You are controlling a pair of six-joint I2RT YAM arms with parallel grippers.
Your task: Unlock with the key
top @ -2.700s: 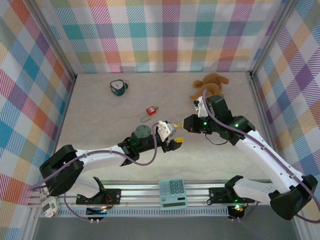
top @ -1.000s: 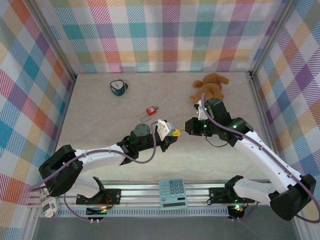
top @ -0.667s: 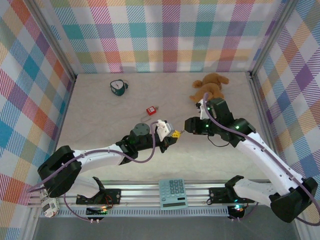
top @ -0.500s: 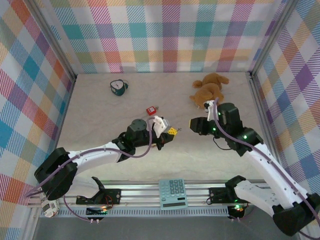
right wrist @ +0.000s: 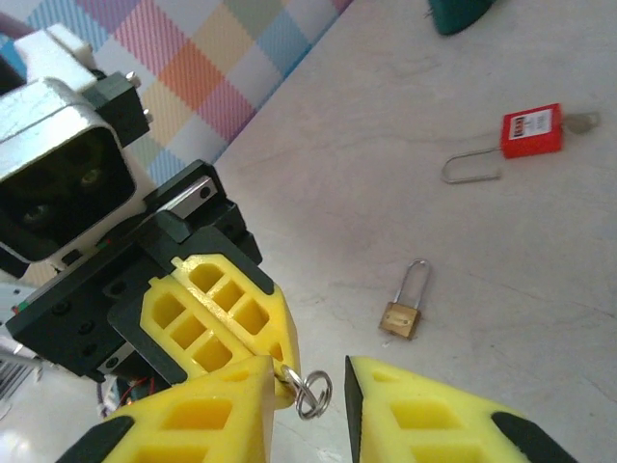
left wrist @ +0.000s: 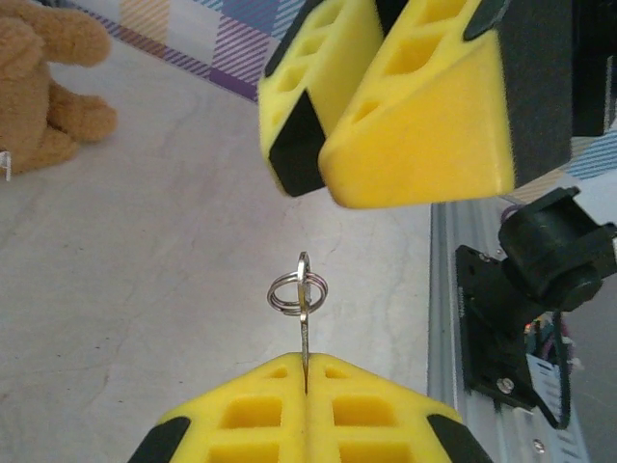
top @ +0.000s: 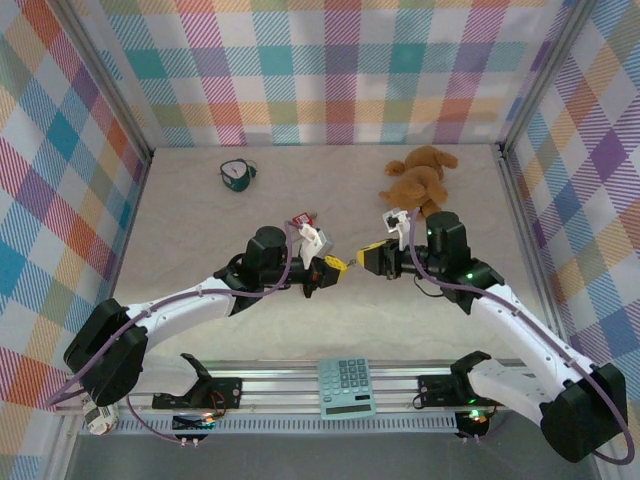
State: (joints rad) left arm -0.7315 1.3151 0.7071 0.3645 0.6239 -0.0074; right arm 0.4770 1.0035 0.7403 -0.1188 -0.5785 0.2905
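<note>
My left gripper (left wrist: 307, 374) is shut on a small silver key (left wrist: 305, 333), whose blade is pinched between the yellow pads. The key's head and ring (left wrist: 299, 291) stick out beyond the tips. My right gripper (right wrist: 308, 378) is open, with its fingertips just short of the key ring (right wrist: 314, 394) and no grip on it. In the top view the two grippers meet at mid-table, left (top: 336, 267) and right (top: 366, 256). A brass padlock (right wrist: 402, 315) lies flat on the table just beyond them. A red padlock (right wrist: 529, 131) lies farther off, and it also shows from above (top: 301, 219).
A brown teddy bear (top: 420, 170) sits at the back right. A teal object (top: 237, 174) lies at the back left. A calculator (top: 346, 386) rests on the front rail between the arm bases.
My left gripper has closed on the key. My right gripper has opened, drawn away, then returned with its fingertips just short of the key ring.
</note>
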